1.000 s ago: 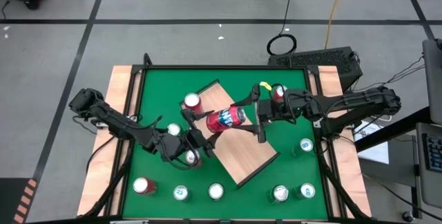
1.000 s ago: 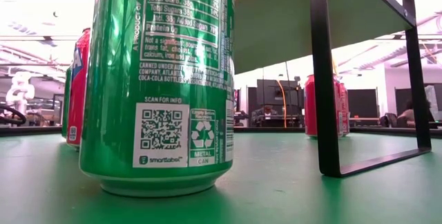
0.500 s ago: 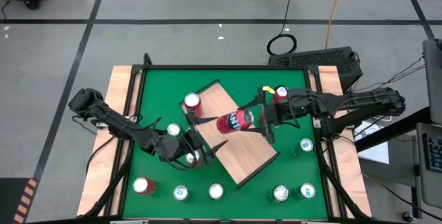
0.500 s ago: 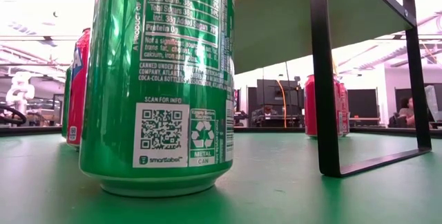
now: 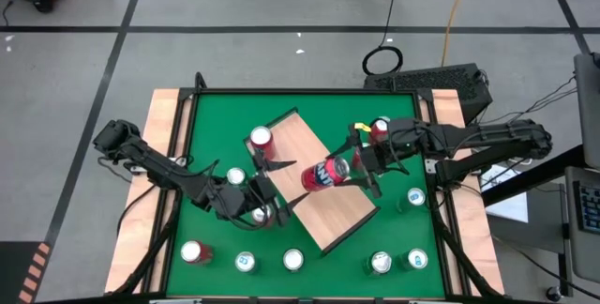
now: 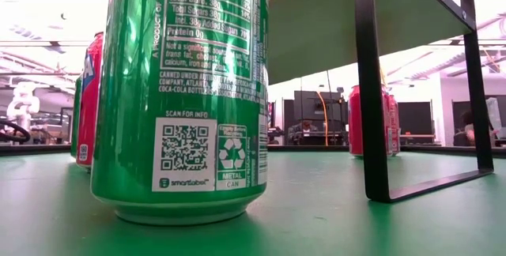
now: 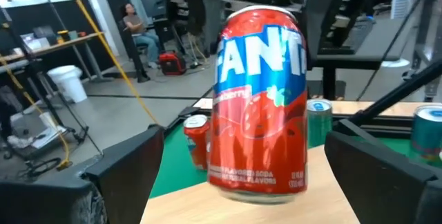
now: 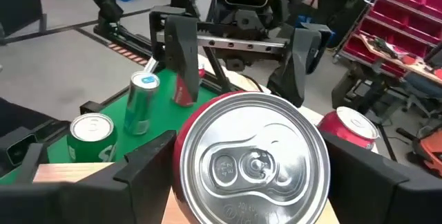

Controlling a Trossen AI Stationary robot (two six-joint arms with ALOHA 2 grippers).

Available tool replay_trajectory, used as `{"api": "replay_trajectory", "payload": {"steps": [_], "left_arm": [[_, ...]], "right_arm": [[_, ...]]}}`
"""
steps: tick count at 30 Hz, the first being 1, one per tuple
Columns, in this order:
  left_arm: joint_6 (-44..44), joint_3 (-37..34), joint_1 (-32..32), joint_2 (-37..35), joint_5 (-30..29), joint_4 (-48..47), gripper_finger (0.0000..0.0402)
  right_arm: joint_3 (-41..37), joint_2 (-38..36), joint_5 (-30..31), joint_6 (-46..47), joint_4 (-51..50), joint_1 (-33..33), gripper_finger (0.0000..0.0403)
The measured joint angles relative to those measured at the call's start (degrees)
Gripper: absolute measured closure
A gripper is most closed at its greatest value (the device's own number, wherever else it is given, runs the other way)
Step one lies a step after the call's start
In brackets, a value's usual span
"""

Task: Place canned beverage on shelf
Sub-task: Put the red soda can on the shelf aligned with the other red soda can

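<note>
The right end effector (image 5: 354, 168) grips a red Fanta can (image 5: 324, 174) between its two fingers, holding it on its side above the middle of the shelf (image 5: 330, 215). The left end effector (image 5: 269, 198) stands wide open and empty at the shelf's near-left edge, facing the can.

The high view alone shows the whole layout: the shelf lies at an angle on the green tabletop (image 5: 211, 126), with another red can (image 5: 261, 138) on its far corner and further cans along the front edge. The right wrist view shows the held can's silver top (image 8: 253, 156) end-on, with the left arm beyond it; the left wrist view shows the can's side and label (image 7: 260, 110) between that arm's spread fingers (image 7: 131, 165). The low view sees neither arm, only a green can (image 6: 186, 90) close up, red cans beyond it, and the shelf's underside and dark leg (image 6: 371, 90).

Since a second ago the held can has moved toward the right arm's side, away from the left end effector, whose fingers have spread further.
</note>
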Motion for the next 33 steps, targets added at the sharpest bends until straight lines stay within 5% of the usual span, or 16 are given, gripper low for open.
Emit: {"api": "replay_trajectory", "payload": {"steps": [9,17,24,33], "left_arm": [[-3.94,-0.04,-2.16,-9.77,-1.21,-1.0,0.0004],[-3.97,-0.04,-3.8,-21.7,-3.12,-15.59,0.0004],[-6.08,-0.04,-3.74,-25.18,-4.84,-24.62,0.0004],[-7.44,-0.07,-3.72,-26.81,-7.52,-28.99,0.0004]], "right_arm": [[10.46,5.71,0.01,-2.91,-11.96,-4.78,0.011],[21.22,15.2,-7.3,-9.22,-20.38,-12.17,0.011],[30.97,24.15,-8.0,-16.46,-31.67,-17.62,0.011],[47.47,36.21,-16.19,-21.63,-42.74,-20.71,0.011]]}}
